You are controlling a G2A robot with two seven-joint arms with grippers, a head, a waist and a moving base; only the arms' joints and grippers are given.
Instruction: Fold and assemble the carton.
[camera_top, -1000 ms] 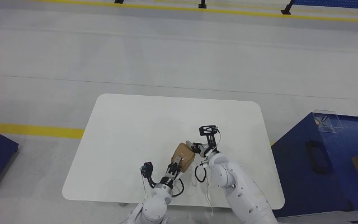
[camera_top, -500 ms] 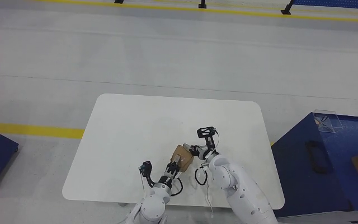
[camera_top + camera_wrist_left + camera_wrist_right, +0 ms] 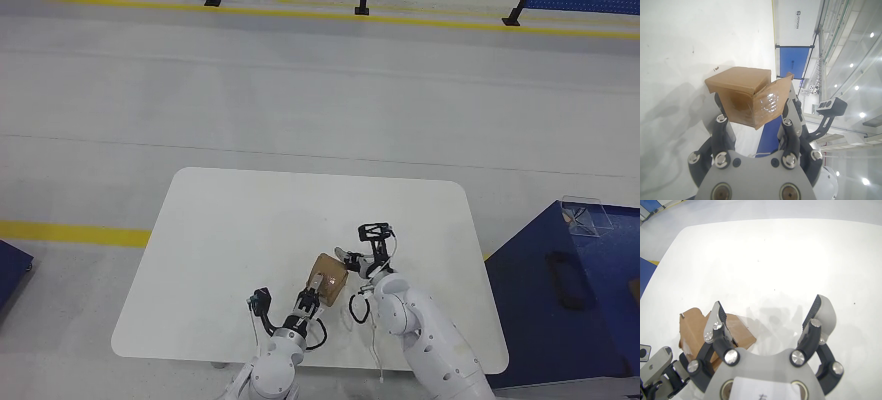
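Note:
A small brown carton (image 3: 326, 277) is near the table's front edge, with one taped flap (image 3: 772, 100) standing out to the side. My left gripper (image 3: 311, 297) comes at it from the front and is partly open at the carton's near edge. My right gripper (image 3: 354, 261) is just right of the box, open and holding nothing. In the right wrist view its fingertips (image 3: 719, 308) spread wide over bare table, and the carton (image 3: 693, 326) lies beside one finger.
The white table (image 3: 250, 220) has free room at the back and left. A blue structure (image 3: 570, 290) stands off the table's right side. A yellow floor line (image 3: 70, 234) runs past the left edge.
My right gripper swung a little toward the carton, then back to the right. The carton and my left gripper have barely shifted.

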